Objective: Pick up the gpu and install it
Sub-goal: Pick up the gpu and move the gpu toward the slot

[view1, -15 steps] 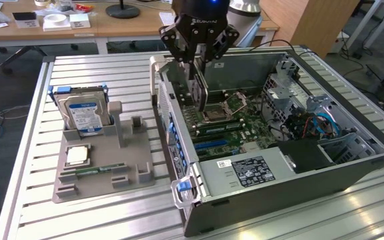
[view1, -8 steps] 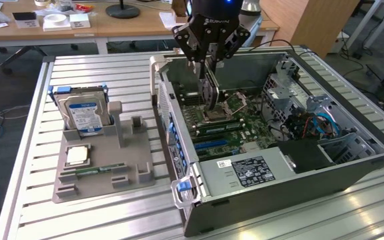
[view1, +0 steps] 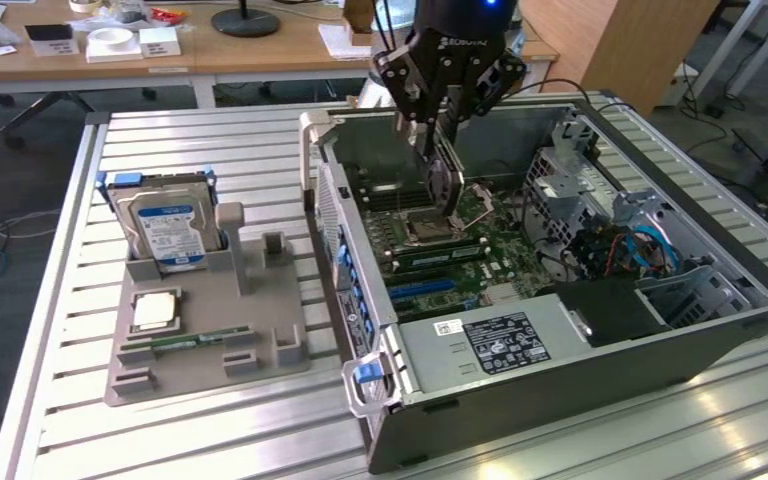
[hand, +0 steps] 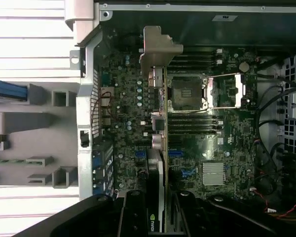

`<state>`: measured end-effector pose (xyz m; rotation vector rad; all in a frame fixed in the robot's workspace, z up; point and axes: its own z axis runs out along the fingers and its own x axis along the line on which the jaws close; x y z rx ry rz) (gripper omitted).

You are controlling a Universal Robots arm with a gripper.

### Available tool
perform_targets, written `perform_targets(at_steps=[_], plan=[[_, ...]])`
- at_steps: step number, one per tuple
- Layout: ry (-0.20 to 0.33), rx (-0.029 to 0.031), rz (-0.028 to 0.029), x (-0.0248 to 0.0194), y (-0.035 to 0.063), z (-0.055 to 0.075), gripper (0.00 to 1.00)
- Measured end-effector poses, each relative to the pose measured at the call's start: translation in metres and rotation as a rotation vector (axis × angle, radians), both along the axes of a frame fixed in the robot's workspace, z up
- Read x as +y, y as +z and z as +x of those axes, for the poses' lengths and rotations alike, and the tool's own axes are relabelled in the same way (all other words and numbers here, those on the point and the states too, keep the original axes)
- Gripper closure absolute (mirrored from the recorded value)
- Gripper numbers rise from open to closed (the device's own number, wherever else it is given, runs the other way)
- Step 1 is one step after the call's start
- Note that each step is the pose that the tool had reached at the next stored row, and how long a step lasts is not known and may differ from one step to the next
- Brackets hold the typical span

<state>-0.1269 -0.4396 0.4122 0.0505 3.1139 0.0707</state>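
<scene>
Jaws clamped on the gpu (view1: 446,185), holding it upright inside the open computer case (view1: 558,400), silvery bracket (hand: 160,47) at its upper end, right over the motherboard (view1: 491,250) by the processor socket (hand: 186,91).

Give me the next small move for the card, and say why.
Probably a short shift toward the blue slots, staying high. The hand grips the graphics card, which hangs on end inside the open case over the processor socket, seemingly clear of the board.
</scene>
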Motion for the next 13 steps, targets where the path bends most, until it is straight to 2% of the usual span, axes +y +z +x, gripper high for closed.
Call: perform_targets(at_steps=[13], plan=[[0.000, 0.0001, 0.0001, 0.0007, 0.0000, 0.041, 0.73]])
